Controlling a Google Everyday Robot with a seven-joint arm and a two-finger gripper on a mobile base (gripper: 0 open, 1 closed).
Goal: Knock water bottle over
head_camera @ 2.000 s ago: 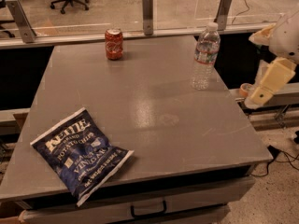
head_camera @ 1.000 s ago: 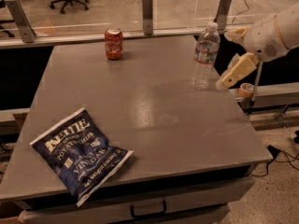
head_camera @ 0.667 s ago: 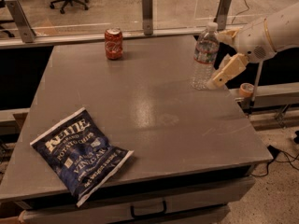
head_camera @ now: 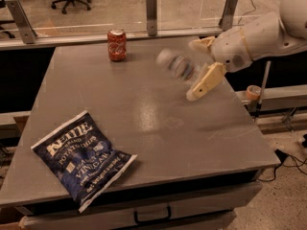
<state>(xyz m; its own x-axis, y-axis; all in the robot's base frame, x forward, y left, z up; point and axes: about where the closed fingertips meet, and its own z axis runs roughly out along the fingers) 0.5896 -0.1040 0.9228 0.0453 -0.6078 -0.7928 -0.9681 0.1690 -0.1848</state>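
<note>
The water bottle point(head_camera: 175, 64) is a clear plastic bottle, blurred in motion and tilted far over to the left above the far right part of the grey table point(head_camera: 144, 109). My gripper point(head_camera: 192, 71) comes in from the right on a white arm, right against the bottle's right side. Its two tan fingers point(head_camera: 205, 79) are spread apart, one above and one below, and hold nothing.
A short red soda can point(head_camera: 116, 45) stands upright at the table's far edge, left of the bottle. A dark blue chip bag point(head_camera: 81, 156) lies flat near the front left. A glass barrier with metal posts point(head_camera: 151, 7) runs behind the table.
My arm has swept left from the table's right edge into the bottle. The bottle, upright before, has been pushed left and is toppling.
</note>
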